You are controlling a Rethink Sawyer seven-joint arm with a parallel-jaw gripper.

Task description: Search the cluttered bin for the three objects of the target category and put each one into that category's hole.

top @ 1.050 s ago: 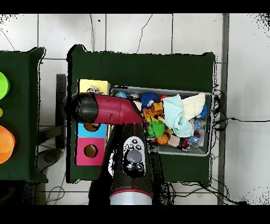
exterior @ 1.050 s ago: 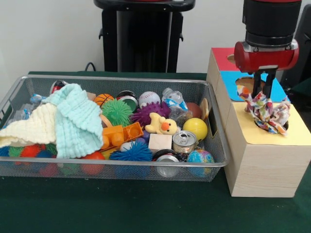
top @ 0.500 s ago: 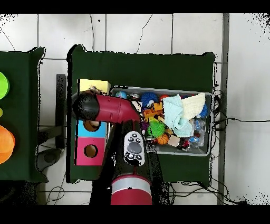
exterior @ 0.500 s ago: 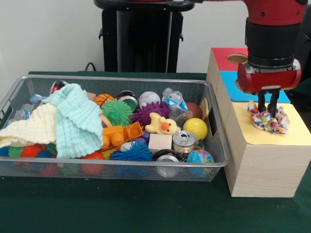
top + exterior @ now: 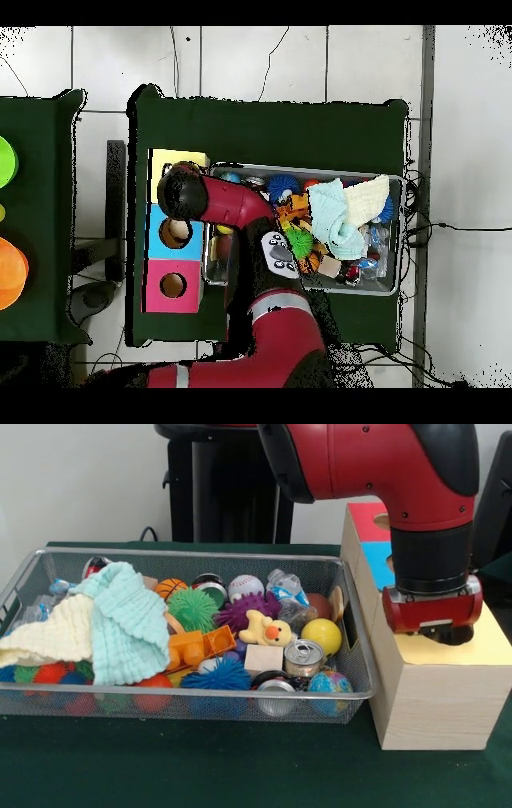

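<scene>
Red arm [image 5: 384, 464] bent downward, wrist vertical, gripper [image 5: 436, 634] low (fingers hidden)

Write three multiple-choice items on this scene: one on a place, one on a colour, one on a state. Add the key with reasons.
1. The arm's end is over which part of the box?
A red
B blue
C yellow

2. The ball beside the can is
A yellow
B white
C black

3. The blue panel's hole is
A plugged
B uncovered
C taped

Key: C, the arm's end sits low on the yellow panel; A, its surface is plain yellow; B, the overhead view shows it open.
</scene>
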